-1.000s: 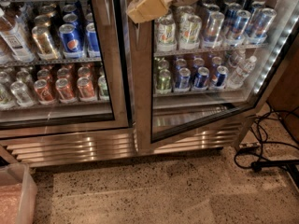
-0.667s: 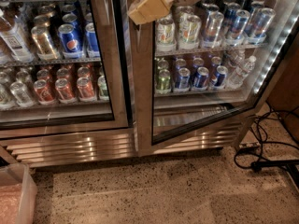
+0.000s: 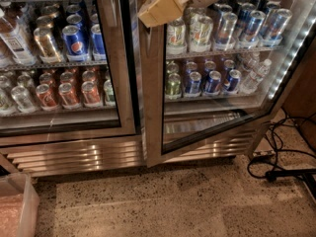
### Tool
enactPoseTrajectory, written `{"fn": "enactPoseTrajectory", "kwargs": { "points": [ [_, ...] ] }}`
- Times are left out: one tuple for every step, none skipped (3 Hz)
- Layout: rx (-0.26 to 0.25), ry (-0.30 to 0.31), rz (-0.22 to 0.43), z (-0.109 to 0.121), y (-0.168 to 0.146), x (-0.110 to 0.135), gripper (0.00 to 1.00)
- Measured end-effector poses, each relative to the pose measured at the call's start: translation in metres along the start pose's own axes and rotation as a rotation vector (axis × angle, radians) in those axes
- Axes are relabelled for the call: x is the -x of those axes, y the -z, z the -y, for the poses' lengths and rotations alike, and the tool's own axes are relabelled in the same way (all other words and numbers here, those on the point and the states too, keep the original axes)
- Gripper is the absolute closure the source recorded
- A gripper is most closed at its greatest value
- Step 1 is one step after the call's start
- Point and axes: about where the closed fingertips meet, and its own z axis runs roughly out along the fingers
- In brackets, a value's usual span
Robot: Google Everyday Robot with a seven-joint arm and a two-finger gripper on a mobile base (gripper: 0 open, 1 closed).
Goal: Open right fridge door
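The right door [image 3: 153, 112] stands ajar, its free left edge swung out beside the shut left door [image 3: 112, 58]. The gripper [image 3: 160, 8] sits at the top of that free edge; I cannot tell its state. Cables [image 3: 276, 157] lie on the floor at right.

Speckled terrazzo floor [image 3: 163, 201] carries black cables [image 3: 289, 173] at right and a translucent bin [image 3: 17, 206] at lower left; the pincer [image 3: 157, 9] hangs high above.
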Motion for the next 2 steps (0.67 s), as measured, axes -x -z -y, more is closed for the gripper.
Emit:
{"fn": "enactPoseTrajectory", "kwargs": {
  "points": [
    [0.000, 0.000, 0.000, -0.0002, 0.0008, -0.0005, 1.00],
    [0.000, 0.000, 0.000, -0.0002, 0.0008, -0.0005, 0.82]
  ]
}}
